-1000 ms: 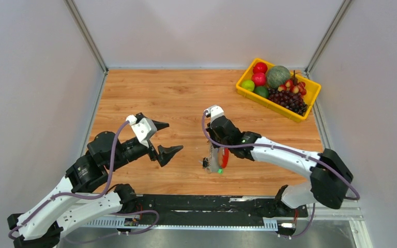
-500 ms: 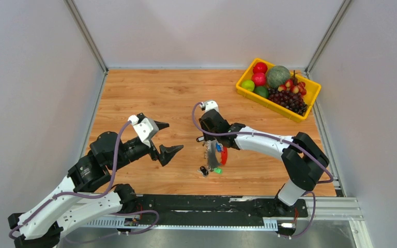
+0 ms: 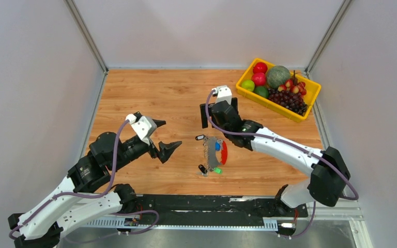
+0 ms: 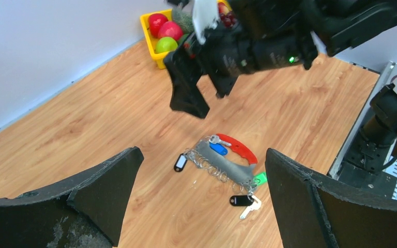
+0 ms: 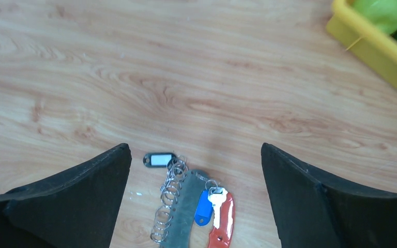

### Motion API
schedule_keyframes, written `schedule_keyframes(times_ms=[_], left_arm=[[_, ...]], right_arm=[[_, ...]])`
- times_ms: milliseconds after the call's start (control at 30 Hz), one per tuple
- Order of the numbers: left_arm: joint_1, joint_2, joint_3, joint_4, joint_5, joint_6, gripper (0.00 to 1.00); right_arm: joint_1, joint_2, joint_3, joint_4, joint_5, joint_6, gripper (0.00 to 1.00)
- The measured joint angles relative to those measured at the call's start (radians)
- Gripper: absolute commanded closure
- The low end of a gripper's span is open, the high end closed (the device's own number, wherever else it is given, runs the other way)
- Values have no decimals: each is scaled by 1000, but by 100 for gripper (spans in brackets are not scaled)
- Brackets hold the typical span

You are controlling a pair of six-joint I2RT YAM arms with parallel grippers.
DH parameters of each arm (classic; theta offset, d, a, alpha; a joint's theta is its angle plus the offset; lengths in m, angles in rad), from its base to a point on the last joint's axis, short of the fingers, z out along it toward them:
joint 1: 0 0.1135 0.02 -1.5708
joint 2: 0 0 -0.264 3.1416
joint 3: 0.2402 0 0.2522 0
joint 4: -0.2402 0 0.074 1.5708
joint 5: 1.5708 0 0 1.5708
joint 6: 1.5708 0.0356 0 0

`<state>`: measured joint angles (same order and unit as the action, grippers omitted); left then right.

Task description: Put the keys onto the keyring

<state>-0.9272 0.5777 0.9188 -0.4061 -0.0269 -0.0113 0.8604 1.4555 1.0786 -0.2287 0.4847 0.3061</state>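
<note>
Top external view: keyring (image 3: 213, 155) is lying flat on the bench (image 3: 150, 93), mid-near, with keys (image 4: 243, 200) lying against its near end. I am judging it a light, stiff strip with loose, slippery keys, best pinched across the grey-red body's edges. Left claw (image 3: 166, 134) is hovering wide open and empty, leftward. Right claw (image 5: 195, 149) is hanging agape and empty, just beyond.

The left arm (image 3: 46, 207) and right arm (image 3: 284, 151) are built of white shells and black joints, each trailed by a purple cable (image 3: 115, 147). The left gripper (image 3: 171, 133) is formed of two black wedge-shaped fingers (image 4: 98, 191); a green light (image 4: 291, 59) is lit on the right wrist.
</note>
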Motion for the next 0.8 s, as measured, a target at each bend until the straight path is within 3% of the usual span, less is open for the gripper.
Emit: schedule_keyframes(times_ms=[800], left_arm=[[0,26,42,-2,-114,1,0]], right_arm=[[43,-372,143,-158,381,-30,0]])
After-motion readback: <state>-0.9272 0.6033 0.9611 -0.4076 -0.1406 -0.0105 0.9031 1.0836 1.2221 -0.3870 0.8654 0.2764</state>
